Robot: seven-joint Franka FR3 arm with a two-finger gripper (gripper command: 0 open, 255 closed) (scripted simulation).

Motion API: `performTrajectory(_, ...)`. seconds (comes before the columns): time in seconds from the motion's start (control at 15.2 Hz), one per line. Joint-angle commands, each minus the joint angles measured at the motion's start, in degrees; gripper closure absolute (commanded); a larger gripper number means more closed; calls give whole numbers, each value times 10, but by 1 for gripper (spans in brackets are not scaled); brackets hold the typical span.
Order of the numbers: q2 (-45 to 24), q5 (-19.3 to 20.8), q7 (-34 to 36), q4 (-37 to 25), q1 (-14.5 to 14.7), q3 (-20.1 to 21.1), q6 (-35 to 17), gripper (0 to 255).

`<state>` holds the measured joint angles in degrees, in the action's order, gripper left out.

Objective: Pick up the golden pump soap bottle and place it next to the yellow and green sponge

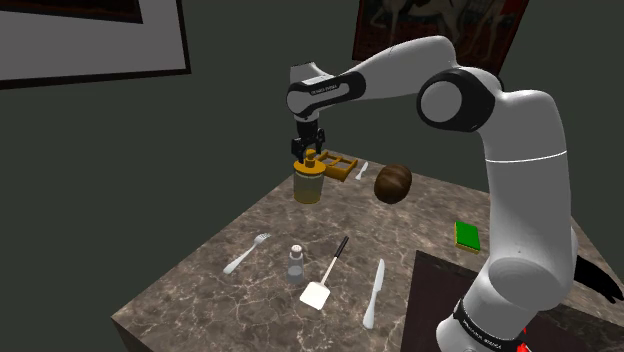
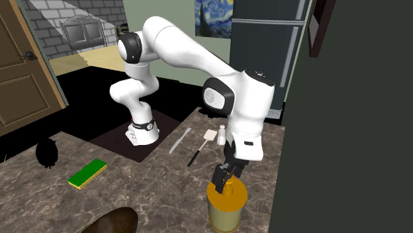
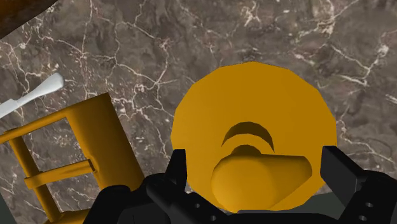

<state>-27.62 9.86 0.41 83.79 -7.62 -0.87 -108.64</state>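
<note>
The golden pump soap bottle (image 1: pixel 308 185) (image 2: pixel 226 208) (image 3: pixel 254 95) stands upright on the dark marble table (image 1: pixel 200 290), towards its far side. My gripper (image 1: pixel 309 153) (image 2: pixel 225 180) (image 3: pixel 257 159) is directly above it, open. The fingers (image 3: pixel 179 167) flank the pump head with a small gap on each side. The yellow and green sponge (image 1: pixel 467 236) (image 2: pixel 87 173) lies flat near the table edge on the shoulder view's right, well away from the bottle.
A yellow wooden rack (image 1: pixel 337 165) (image 3: pixel 70 153) and a white knife (image 1: pixel 362 170) lie just behind the bottle, with a brown rounded lump (image 1: pixel 393 183) beside them. Nearer the front lie a fork (image 1: pixel 246 253), a shaker (image 1: pixel 295 262), a spatula (image 1: pixel 325 278) and a knife (image 1: pixel 375 292).
</note>
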Motion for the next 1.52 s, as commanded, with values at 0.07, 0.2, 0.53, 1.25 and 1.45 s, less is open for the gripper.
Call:
performTrajectory(0.07, 0, 0, 0, 0, 0, 0, 0, 0)
performTrajectory(0.2, 0, 0, 0, 0, 0, 0, 0, 255)
performTrajectory(0.53, 0, 0, 0, 0, 0, 0, 0, 255)
performTrajectory(1.25, 10, -2, -9, -45, 1, 0, 55, 255)
performTrajectory(1.45, 12, -3, -12, -66, 1, 0, 77, 255)
